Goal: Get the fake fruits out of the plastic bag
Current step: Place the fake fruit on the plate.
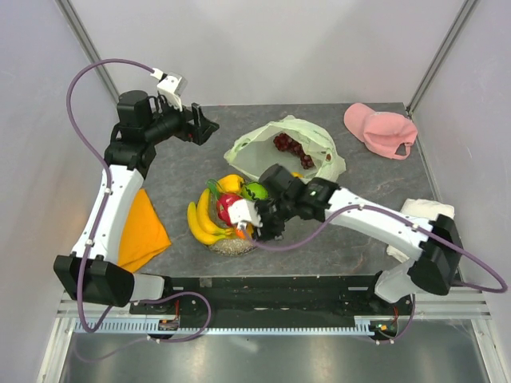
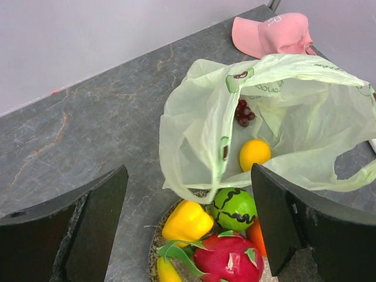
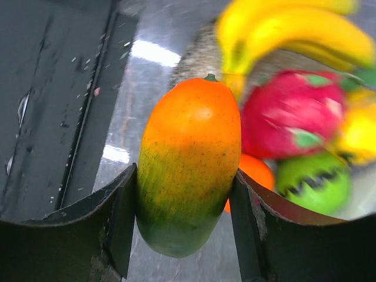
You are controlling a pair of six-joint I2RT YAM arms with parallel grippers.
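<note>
My right gripper [image 3: 185,226] is shut on the orange-green mango [image 3: 189,167] and holds it at the near edge of the speckled plate [image 1: 231,246]. On the plate lie the banana bunch [image 1: 201,223], red-pink dragon fruit [image 1: 227,207], green round fruit [image 1: 255,191], yellow fruit [image 1: 231,183] and an orange [image 3: 257,172]. The pale green plastic bag [image 1: 319,144] lies open behind the plate, with dark red grapes [image 2: 244,111] and an orange-yellow fruit [image 2: 254,154] inside. My left gripper [image 1: 206,125] is open and empty, raised at the back left, apart from the bag.
A pink cap [image 1: 382,128] lies at the back right. An orange cloth [image 1: 142,227] lies at the left table edge under my left arm. A white folded cloth [image 1: 423,211] lies at the right edge beside my right arm.
</note>
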